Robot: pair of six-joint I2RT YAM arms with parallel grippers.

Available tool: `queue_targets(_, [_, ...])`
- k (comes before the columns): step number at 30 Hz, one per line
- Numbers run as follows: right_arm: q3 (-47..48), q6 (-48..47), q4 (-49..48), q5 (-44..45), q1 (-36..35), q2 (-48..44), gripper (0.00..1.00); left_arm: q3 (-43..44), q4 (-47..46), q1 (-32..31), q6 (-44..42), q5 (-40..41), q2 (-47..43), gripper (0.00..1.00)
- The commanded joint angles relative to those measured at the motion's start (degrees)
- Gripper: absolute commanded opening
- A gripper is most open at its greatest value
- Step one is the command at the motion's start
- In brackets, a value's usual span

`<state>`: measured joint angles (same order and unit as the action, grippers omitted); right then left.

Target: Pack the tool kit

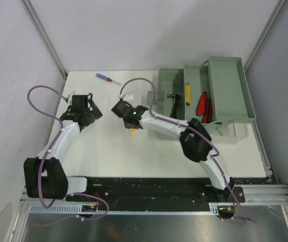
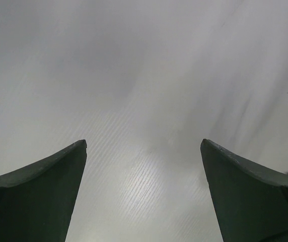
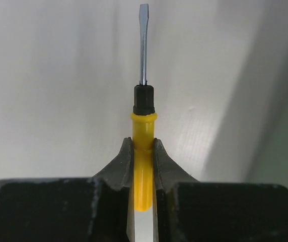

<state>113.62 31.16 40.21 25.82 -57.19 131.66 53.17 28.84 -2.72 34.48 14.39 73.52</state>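
The grey-green toolbox stands open at the back right, its tray part raised to the right. Inside lie a small hammer, a yellow knife and a red knife. My right gripper is left of the box, low over the table, shut on a yellow-handled flat screwdriver. In the right wrist view the gripper pinches the yellow handle, blade pointing away. My left gripper is open and empty at the left; its wrist view shows only bare table.
A blue-handled screwdriver with a red tip collar lies on the white table at the back, left of the toolbox. Grey walls close the back and sides. Purple cables loop beside both arms.
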Motion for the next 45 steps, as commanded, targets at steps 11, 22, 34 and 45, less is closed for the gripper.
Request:
queue_targets(11, [-16.8,-13.9,-8.0,9.4,21.7,-41.8,0.00,0.6,-3.7,0.4,-2.8,-3.8,-0.3,1.00])
queue_targets(22, [-30.3,-22.7,-12.1,2.0,42.1,-54.5,0.00,0.8,-4.9,0.3,-3.3,-8.0,1.0,0.99])
queue_targets(34, [-33.6,-21.2,-10.9,-3.8,52.9,-52.9,0.04,1.3,-5.5,0.3,-3.3,-9.7,1.9,0.99])
queue_targets(45, [-34.5,-15.0,-11.3,-4.7,53.4,-44.7,0.25,7.4,-5.8,0.3,-1.8,-17.1,7.9,0.99])
